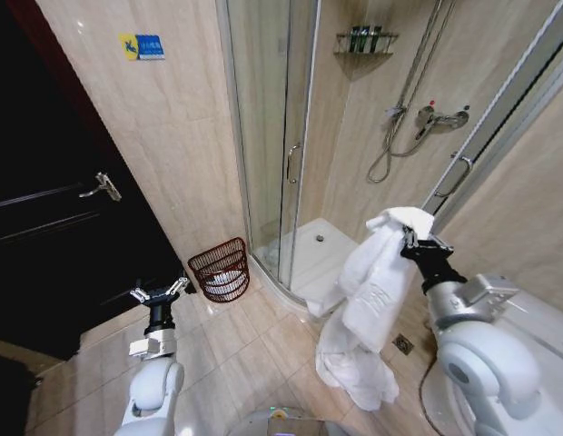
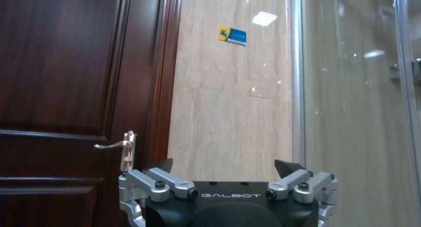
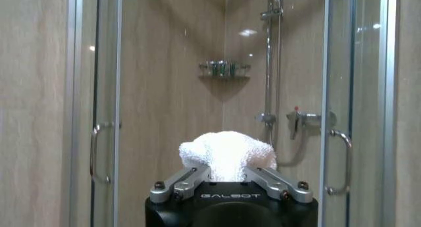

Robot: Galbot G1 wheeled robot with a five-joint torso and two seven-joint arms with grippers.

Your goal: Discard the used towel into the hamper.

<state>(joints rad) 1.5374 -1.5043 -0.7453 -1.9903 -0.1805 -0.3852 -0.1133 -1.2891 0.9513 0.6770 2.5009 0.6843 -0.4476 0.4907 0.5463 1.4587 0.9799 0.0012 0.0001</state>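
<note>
While the white towel (image 1: 372, 291) was pinched near its top by the right tool (image 1: 407, 238) and hung before the shower, the left tool (image 1: 160, 292) was held spread above the floor; the hamper (image 1: 222, 269) stood against the wall beside the shower door (image 1: 263, 127).

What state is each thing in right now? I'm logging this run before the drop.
towel: hanging from the right gripper, off the floor.
right gripper: shut on the towel.
left gripper: open, empty, low near the door.
hamper: upright against the wall.
dark door: closed.
</note>
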